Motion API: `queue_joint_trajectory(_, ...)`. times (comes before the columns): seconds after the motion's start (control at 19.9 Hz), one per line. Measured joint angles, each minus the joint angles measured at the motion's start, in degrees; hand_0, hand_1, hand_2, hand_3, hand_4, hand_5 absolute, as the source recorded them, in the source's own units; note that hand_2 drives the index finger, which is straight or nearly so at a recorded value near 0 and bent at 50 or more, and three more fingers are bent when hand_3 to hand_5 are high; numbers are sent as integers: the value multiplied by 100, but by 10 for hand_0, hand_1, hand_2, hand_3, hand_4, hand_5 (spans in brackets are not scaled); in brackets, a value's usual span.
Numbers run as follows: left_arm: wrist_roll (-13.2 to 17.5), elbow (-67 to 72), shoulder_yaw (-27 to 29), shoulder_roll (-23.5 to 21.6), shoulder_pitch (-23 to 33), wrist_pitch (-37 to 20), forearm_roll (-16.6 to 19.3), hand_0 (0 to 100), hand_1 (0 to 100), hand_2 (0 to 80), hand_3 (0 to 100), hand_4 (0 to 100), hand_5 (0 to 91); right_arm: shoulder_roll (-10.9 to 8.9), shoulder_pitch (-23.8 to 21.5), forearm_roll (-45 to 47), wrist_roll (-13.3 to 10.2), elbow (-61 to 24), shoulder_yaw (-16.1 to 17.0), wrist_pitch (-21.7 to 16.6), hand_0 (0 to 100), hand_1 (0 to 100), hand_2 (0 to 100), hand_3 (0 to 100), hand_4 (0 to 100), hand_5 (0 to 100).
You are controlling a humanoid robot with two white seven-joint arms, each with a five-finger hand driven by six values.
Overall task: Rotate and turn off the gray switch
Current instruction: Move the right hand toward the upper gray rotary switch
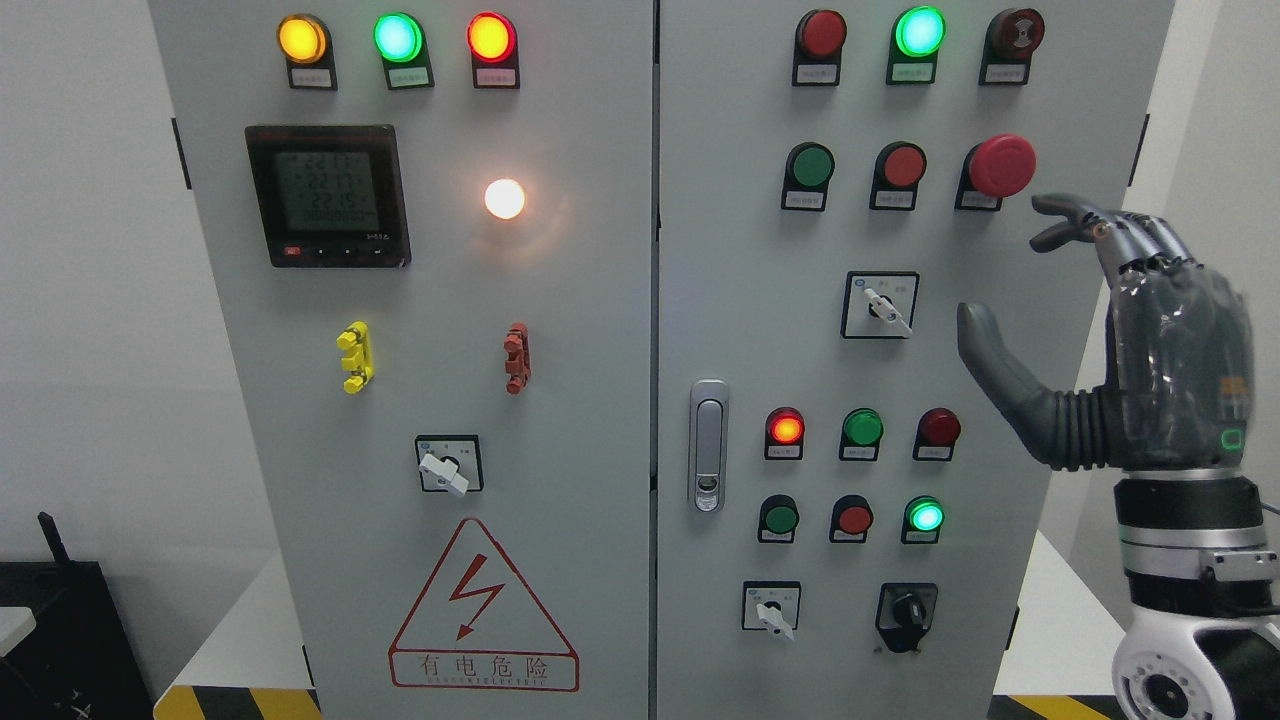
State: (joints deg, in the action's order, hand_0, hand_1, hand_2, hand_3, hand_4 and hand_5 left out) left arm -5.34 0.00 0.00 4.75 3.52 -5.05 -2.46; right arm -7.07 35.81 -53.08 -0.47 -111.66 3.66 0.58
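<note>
We see a pale grey cabinet (560,300) with lamps glowing amber (301,39), green (398,37) and orange-red (491,37) along its top left. The meter (328,195) is black with a grey screen. One clip is yellow (355,357), the other dull red (517,358). The warning triangle (484,605) is red-outlined on grey. Our right hand (1150,340) is dark grey, with a small green light. The mushroom button (1002,165) is red. The floor stripe (240,702) is yellow and black.
</note>
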Motion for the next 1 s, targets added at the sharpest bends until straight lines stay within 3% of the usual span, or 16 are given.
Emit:
queue_joint_trajectory(0.2,1,0,0,0,0,0,0,120,389,0,0,0,0,70,-3,0,-32,50,-187,529,163,316,445,852,862,1000)
queue_joint_trajectory(0.5,4,0,0,0,0,0,0,120,389,0,0,0,0,209,8,-5,-58,98,-510,1252,95,298,502,883,890,1000)
queue_joint_trajectory(1.0,17,0,0,0,0,0,0,120,389,0,0,0,0,370,39,-23,-3,149,-876,1908,56,308,529,894,908,1000)
